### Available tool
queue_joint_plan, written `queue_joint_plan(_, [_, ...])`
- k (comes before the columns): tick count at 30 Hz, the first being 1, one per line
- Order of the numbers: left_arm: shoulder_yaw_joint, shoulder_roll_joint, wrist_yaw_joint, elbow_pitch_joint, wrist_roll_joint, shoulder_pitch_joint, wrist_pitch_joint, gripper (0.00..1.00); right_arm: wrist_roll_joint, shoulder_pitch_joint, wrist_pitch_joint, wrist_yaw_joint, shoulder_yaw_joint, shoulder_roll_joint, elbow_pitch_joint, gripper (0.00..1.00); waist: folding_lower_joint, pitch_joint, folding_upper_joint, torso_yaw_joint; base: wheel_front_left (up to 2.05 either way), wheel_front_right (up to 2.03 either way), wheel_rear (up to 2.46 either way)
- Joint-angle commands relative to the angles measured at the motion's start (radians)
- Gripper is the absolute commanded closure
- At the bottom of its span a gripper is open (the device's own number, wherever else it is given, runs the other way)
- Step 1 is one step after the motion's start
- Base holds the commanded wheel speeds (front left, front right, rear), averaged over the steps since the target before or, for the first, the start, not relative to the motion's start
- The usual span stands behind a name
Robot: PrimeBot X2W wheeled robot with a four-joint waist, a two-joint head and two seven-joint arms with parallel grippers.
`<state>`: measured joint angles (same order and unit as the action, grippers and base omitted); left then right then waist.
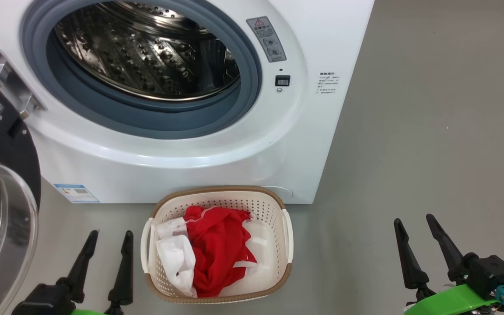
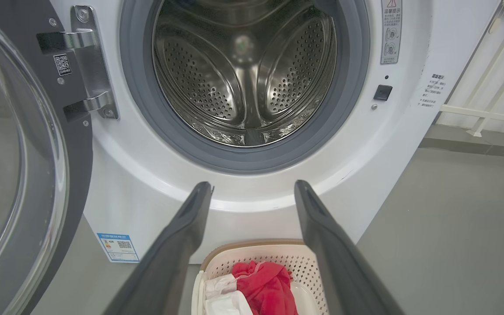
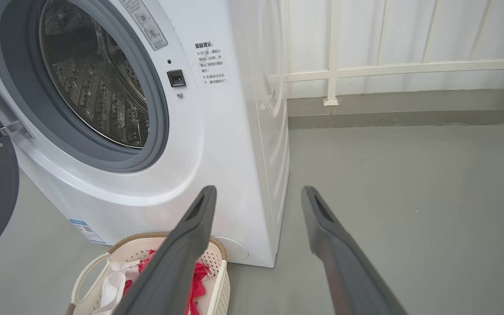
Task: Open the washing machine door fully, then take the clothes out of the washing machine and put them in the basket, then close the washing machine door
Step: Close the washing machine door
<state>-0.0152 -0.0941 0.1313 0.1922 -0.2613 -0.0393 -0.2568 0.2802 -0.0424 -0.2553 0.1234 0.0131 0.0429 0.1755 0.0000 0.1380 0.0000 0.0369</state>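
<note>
The white washing machine (image 1: 190, 162) stands in front of me, its steel drum (image 1: 147, 48) bare inside. The washing machine door (image 1: 2, 205) is swung wide open at the left on its hinge (image 2: 88, 65). The cream basket (image 1: 287, 236) sits on the floor against the machine's front, holding the clothes: a red jersey (image 1: 219, 253) and a white garment (image 1: 175, 258). My left gripper (image 1: 108, 236) is open, left of the basket. My right gripper (image 1: 414, 221) is open over bare floor, well right of it. Nothing is between either pair of fingers.
Grey floor (image 1: 431, 131) stretches to the right of the machine. A white railing (image 3: 387, 65) runs along the wall behind it. The open door (image 2: 15, 153) juts out on the left side.
</note>
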Motion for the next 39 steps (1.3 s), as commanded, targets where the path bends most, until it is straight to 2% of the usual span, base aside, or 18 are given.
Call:
queue_joint_plan(1, [-0.038,-0.009,-0.001,-0.021,0.012,0.005,-0.005,0.0,-0.016,-0.011,-0.006,0.007,-0.027,0.007,-0.025,0.0,0.0,-0.002,0.0,0.001,-0.88,0.88,0.0])
queue_joint_plan(15, [-0.032,-0.006,-0.001,-0.03,0.009,0.011,-0.005,0.0,-0.017,-0.015,-0.006,0.007,-0.029,0.007,-0.027,0.0,0.0,-0.001,0.0,0.001,-1.26,1.26,0.0])
queue_joint_plan(29, [-0.034,0.0,-0.001,-0.032,0.016,0.001,-0.005,0.0,-0.017,-0.007,-0.006,0.007,-0.028,0.007,-0.027,0.0,0.0,0.009,0.0,0.005,-0.13,0.13,0.0])
queue_joint_plan(34, [-0.032,0.009,-0.001,-0.023,0.009,-0.003,-0.005,0.0,-0.025,-0.006,-0.006,0.007,-0.033,0.007,-0.025,0.0,0.0,0.006,0.0,0.039,0.0,0.0,0.0])
queue_joint_plan(39, [-0.049,0.024,-0.001,0.002,0.009,-0.002,-0.005,0.0,-0.041,-0.006,-0.006,0.007,-0.038,0.007,-0.018,0.0,0.0,-0.003,0.0,0.111,0.0,0.0,0.0])
